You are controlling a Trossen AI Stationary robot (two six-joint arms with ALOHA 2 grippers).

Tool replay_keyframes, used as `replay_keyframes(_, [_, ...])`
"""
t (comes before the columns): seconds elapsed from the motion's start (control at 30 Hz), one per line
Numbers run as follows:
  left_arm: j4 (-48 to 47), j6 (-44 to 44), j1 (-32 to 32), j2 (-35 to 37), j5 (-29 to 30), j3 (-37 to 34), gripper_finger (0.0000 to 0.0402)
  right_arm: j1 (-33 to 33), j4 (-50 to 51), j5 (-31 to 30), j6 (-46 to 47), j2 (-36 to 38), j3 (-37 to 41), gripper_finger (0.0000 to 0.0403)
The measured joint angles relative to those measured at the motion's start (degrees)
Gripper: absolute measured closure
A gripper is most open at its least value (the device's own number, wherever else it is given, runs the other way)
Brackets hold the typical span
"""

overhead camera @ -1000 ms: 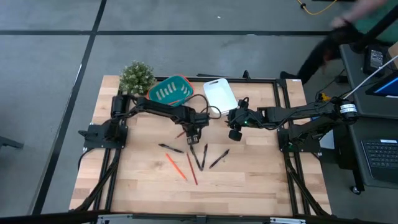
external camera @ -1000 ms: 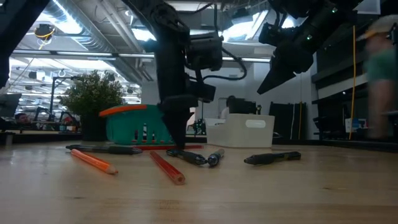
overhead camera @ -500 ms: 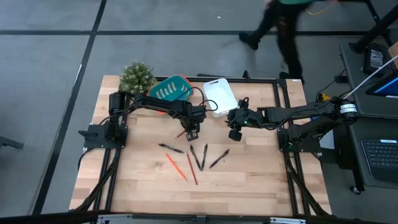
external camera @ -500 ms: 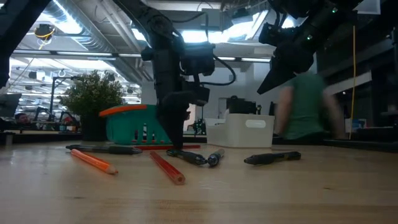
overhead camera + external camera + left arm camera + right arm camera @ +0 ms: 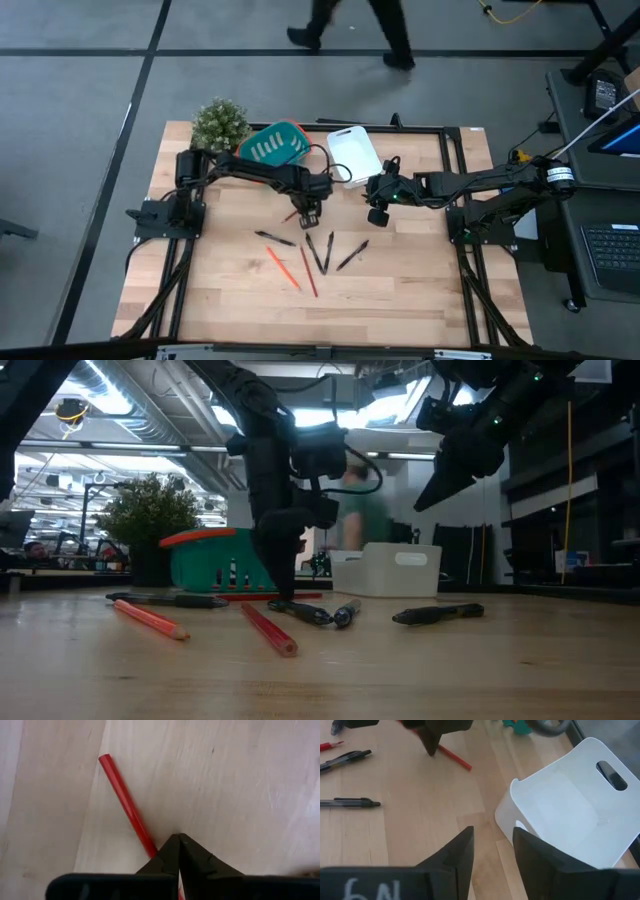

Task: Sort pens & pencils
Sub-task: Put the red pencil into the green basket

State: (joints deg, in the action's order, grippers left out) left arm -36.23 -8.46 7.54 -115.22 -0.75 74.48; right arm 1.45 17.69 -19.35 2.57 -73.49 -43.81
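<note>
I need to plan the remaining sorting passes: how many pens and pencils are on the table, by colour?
Black pens: 4
Red pencils: 2
Orange pencils: 1
Total: 7

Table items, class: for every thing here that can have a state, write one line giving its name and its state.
left gripper: shut, empty, down at the table.
red pencil: lying flat, one end under the fingers.
right gripper: open, empty, raised above the table.
white bin: upright, looks empty.
teal bin: upright, near the plant.
pens: lying loose on the table.
orange pencil: lying loose.
</note>
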Motion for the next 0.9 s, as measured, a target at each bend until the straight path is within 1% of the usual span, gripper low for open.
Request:
replay_keyframes(0.1, [-3.5,-0.9,-2.3,-0.5,4.8,3.3,0.04,0.0,0.0,0.0,-0.1,0.0,0.0,0.0264])
replay_keyframes(0.17, [-6.2,-1.9,-4.1,-0.7,5.7,5.6,0.0399,0.0,0.0,0.0,-0.1,0.0,0.0,0.0264])
replay_keyframes(0.33, [-6.9,-3.2,-6.5,-0.4,7.9,6.9,0.04,0.0,0.5,0.0,0.0,0.0,0.0,0.0264])
replay_keyframes(0.47, [-8.4,-3.4,-8.0,-0.4,12.2,8.0,0.0398,0.0,0.5,0.0,0.0,0.0,0.0,0.0264])
replay_keyframes(0.57, [-10.4,-3.5,-8.0,-0.4,15.2,8.1,0.04,0.0,0.5,0.0,0.1,0.0,0.0,0.0264])
replay_keyframes(0.77, [-11.5,-4.1,-6.9,-0.3,16.2,8.2,0.0398,0.0,0.5,0.0,0.2,0.0,0.0,0.0264])
replay_keyframes(0.9, [-11.4,-3.4,-6.5,-0.3,18.0,8.2,0.0396,0.0,0.6,0.0,0.2,0.0,0.0,0.0264])
